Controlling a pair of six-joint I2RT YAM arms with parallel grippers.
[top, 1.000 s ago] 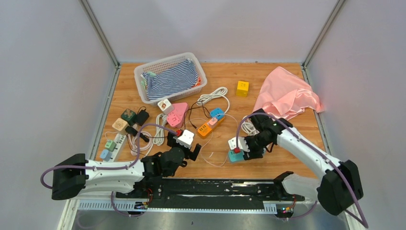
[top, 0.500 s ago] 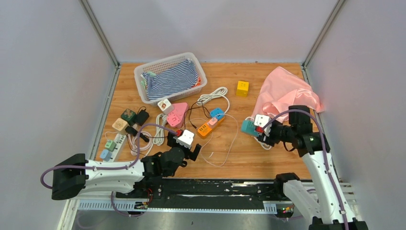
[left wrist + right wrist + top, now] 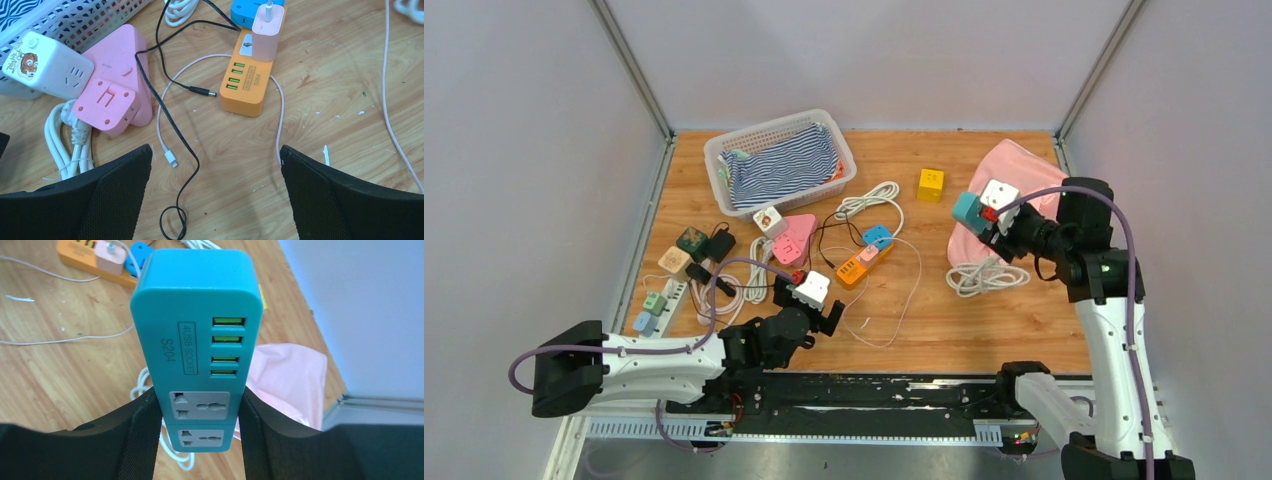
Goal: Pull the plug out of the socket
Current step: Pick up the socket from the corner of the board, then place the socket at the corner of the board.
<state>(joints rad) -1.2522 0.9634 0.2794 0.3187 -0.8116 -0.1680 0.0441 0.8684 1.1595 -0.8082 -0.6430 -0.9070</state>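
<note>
Our right gripper (image 3: pixel 199 412) clamps its jaws on the sides of a rigid teal plastic power strip (image 3: pixel 196 315), held above the wooden tabletop (image 3: pixel 325 100) near the pink cloth (image 3: pixel 287 375), its visible sockets empty. The left gripper (image 3: pixel 214 157) hangs wide open and empty beside the orange plastic power strip (image 3: pixel 248 82) mid-tabletop, where the small pink square charger plug (image 3: pixel 267 31) sits. The plug looks light, hard and smooth, so we would pinch its flat sides and pull straight while pinning the light strip; its prongs and the teal strip's back are hidden.

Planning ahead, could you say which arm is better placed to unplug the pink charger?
Likely left: the left gripper, open, faces the pink charger on the orange strip; the right gripper holds a teal strip.
</note>
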